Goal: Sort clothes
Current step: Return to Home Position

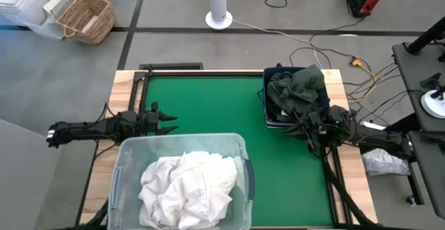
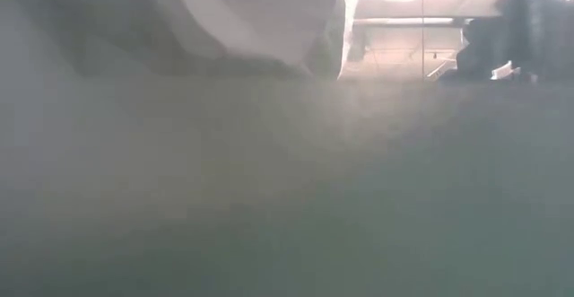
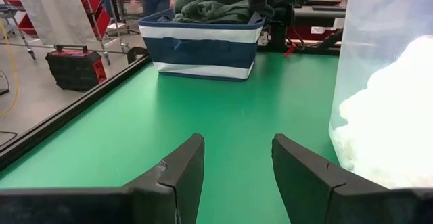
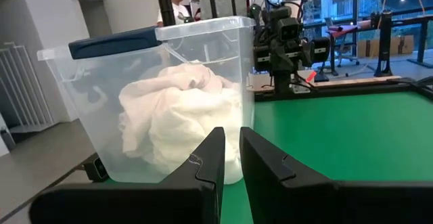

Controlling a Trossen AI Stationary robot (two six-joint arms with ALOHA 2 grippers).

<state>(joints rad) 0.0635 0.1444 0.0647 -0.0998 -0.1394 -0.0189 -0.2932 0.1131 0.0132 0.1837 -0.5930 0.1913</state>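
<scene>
High view shows the white clothes [image 1: 186, 187] heaped in the clear tub [image 1: 182, 144] at the near edge, dark clothes [image 1: 297, 89] piled in the blue bin [image 1: 267, 112] at the far right. Left gripper [image 1: 171, 121] hovers just beside the tub, jaws apart and empty. Right gripper [image 1: 300, 128] sits just below the bin, jaws nearly together, holding nothing.

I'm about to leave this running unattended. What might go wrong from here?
1. The dark clothes are heaped above the bin rim; a piece may slide out.
2. The left end effector sits close to the tub and may nudge it.
</scene>
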